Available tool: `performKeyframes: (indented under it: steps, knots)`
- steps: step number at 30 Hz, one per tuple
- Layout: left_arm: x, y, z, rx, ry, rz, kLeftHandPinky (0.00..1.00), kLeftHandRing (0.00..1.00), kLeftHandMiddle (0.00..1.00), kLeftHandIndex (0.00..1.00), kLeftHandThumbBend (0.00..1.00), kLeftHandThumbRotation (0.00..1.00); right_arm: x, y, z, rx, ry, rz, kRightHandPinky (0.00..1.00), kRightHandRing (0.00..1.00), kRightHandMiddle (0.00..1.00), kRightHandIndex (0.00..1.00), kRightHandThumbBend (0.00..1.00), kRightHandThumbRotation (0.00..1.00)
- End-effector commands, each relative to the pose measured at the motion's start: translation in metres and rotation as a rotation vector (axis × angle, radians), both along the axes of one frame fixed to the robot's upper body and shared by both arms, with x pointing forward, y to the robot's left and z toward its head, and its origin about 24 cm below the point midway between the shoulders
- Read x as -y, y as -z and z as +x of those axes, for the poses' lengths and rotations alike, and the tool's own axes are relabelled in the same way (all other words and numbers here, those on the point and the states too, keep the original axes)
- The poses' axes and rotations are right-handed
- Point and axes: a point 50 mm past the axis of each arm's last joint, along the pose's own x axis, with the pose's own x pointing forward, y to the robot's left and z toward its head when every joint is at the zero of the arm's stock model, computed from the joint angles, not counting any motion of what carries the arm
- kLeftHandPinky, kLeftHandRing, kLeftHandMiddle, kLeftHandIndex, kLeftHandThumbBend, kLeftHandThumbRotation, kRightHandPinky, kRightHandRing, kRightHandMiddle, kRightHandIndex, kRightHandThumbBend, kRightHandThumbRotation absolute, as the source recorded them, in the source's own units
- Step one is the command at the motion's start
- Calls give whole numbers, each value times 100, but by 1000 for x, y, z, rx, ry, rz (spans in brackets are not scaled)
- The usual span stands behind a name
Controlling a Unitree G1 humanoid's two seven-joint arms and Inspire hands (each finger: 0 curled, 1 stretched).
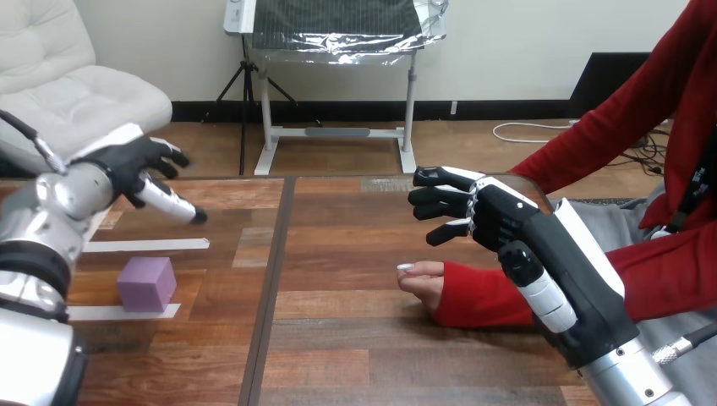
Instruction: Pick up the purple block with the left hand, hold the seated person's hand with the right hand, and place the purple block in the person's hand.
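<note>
Block (147, 283), purple, head view, count one: a small cube on the table (338, 338), below the left hand (135, 165) and clearly apart from it, between two white tape strips (148, 245). Judged light, rigid and flat-faced, not fragile; best pinched across two opposite side faces, thumb against fingers. Left hand spread wide, empty. Right hand (499, 220) loosely bent, open and empty, hovering well above the person's hand (423, 281); one such hand shows, resting on the table.
</note>
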Motion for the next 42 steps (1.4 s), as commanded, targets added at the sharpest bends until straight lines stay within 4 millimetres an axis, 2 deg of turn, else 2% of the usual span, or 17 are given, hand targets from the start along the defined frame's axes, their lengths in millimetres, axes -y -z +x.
performKeyframes:
  steps: [1,8,20,29,42]
  knots:
    - [1,-30,8,122,24,-5,71,80,85,85,73,0,1,-15,4,71,1,-3,64,76,77,80,100,100]
    - [0,-34,9,141,23,20,73,81,86,85,76,0,1,-15,5,67,0,-3,63,76,77,80,100,100]
    - [1,-31,9,75,23,163,80,92,93,90,91,0,1,-15,5,64,-4,-3,64,77,78,81,100,100]
    - [5,-19,9,-59,53,342,84,93,94,90,96,0,1,-14,5,70,-2,-3,65,77,78,81,100,100]
    - [7,-5,5,-176,99,443,92,91,91,90,100,5,1,-14,5,69,0,-1,65,76,77,81,100,100]
